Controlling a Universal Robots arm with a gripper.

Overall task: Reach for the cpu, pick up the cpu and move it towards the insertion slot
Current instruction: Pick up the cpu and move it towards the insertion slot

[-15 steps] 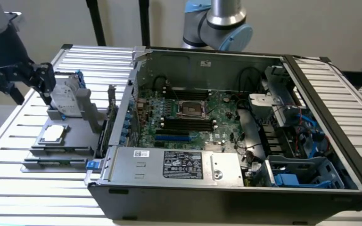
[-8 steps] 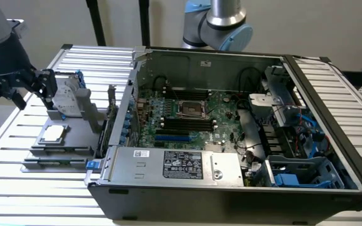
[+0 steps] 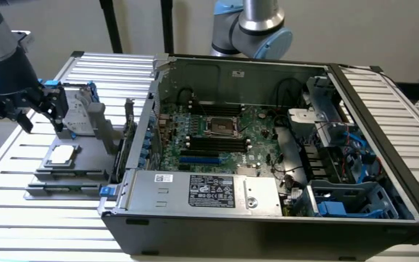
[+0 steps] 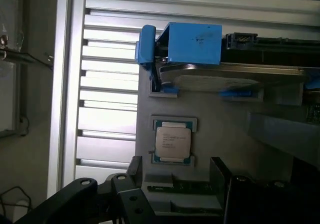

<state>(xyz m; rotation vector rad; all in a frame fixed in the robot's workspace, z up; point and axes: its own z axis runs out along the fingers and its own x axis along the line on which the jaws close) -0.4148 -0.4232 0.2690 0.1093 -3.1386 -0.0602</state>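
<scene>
The cpu [image 3: 64,154] is a small silver square lying flat in a recess of a grey holder [image 3: 85,177], to the exterior view's left of the computer case. My gripper [image 3: 42,124] hangs above and a little to the exterior view's left of it, open, with nothing between the fingers. In the wrist view the cpu [image 4: 172,141] lies just beyond the two dark fingertips [image 4: 134,165], which stand wide apart, the gripper [image 4: 176,168] not touching it. The insertion slot [image 3: 220,126] is the silver-framed square socket on the motherboard inside the open case.
A silver hard drive in a blue frame [image 3: 78,109] [image 4: 235,79] stands upright on the holder right beside the gripper. The open case [image 3: 384,109] has high walls, cables and black memory slots [image 3: 217,144]. A second robot arm [image 3: 261,27] stands behind it. Everything rests on a slatted metal table [image 3: 42,229].
</scene>
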